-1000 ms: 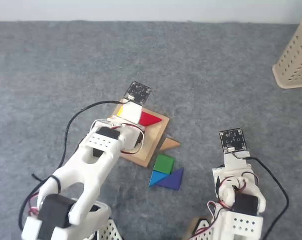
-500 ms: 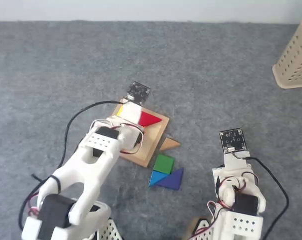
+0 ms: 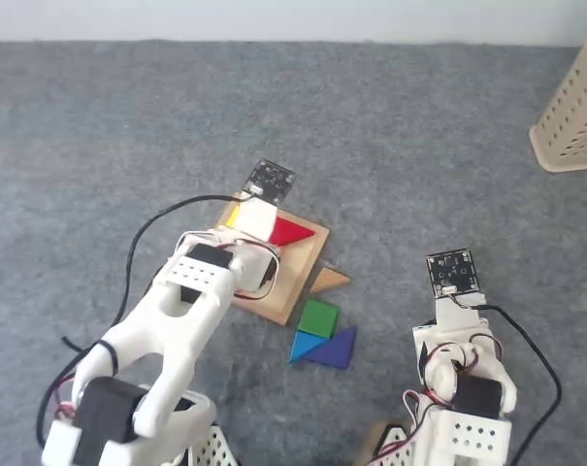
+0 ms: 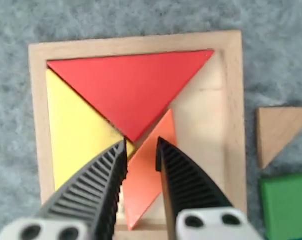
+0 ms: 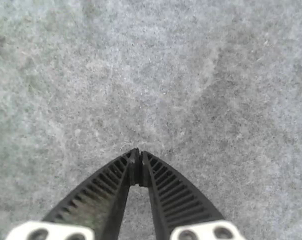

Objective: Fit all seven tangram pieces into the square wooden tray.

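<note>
Broadly, the grey carpet (image 3: 419, 126) carries everything, and the square wooden tray (image 3: 295, 280) is the fixed mark on it. The left arm (image 3: 167, 330) stretches over the tray, its left gripper (image 4: 141, 145) poised directly above the tray's middle, jaws a narrow gap apart and clamped on nothing. That looks like the stance for nudging a piece square. The right arm (image 3: 463, 374) sits well apart from the tray with its right gripper (image 5: 140, 155) pressed together over bare carpet, probably parked so as not to crowd the work.

Inside the tray, the red triangle (image 4: 131, 90) lies with its long side along one wall. The yellow triangle (image 4: 76, 135) fills the neighbouring wall, touching it edge to edge; big pieces along the walls leave one connected gap. The orange piece (image 4: 148, 180) lies slanted in that gap under the left jaws, its upper tip partway up the red triangle's right-hand short side, seemingly not yet seated.

Outside the tray, near its corner, wait the green square (image 3: 318, 316), the purple piece (image 3: 339, 348), the blue triangle (image 3: 304, 346) and, just beside the tray's rim, the plain wooden triangle (image 3: 328, 281). By my count, four remain.
</note>
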Controlling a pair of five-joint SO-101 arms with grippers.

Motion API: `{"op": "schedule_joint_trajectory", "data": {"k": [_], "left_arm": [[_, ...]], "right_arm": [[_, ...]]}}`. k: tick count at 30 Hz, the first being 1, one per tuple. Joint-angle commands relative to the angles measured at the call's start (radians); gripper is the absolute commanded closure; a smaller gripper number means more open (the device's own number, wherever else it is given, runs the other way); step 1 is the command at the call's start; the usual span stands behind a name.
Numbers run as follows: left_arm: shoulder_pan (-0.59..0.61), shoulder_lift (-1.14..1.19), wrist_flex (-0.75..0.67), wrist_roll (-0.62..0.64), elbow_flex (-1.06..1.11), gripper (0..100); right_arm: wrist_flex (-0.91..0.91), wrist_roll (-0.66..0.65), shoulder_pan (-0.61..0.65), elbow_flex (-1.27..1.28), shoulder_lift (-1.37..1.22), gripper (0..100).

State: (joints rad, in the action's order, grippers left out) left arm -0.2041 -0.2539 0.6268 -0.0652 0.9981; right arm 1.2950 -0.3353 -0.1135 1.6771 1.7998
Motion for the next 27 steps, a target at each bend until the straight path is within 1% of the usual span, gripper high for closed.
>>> {"op": "schedule_joint_trajectory", "data": {"k": [1,3,6,11,14,18,22,27], "left_arm": [[0.015,0.002,0.011,0.021,-0.042,91],[0.006,0.005,0.025,0.012,-0.041,91],[-0.028,0.049,0.072,-0.046,-0.053,91],[-0.044,0.164,0.213,-0.066,-0.171,91],[-0.049,0.199,0.238,-0.091,-0.199,91],[-0.049,0.149,0.258,-0.180,-0.165,93],[-0.049,0.054,0.310,-0.264,-0.113,95],[-0.025,-0.031,0.387,-0.298,-0.091,95]], "right_arm": [[-0.013,-0.011,-0.012,0.006,0.015,99.2],[-0.013,-0.011,-0.012,0.006,0.015,99.2],[-0.013,-0.011,-0.012,0.006,0.015,99.2],[-0.013,-0.011,-0.012,0.006,0.015,99.2],[-0.013,-0.011,-0.012,0.006,0.015,99.2],[-0.013,-0.011,-0.012,0.006,0.015,99.2],[-0.013,-0.011,-0.012,0.006,0.015,99.2],[-0.013,-0.011,-0.012,0.006,0.015,99.2]]}}
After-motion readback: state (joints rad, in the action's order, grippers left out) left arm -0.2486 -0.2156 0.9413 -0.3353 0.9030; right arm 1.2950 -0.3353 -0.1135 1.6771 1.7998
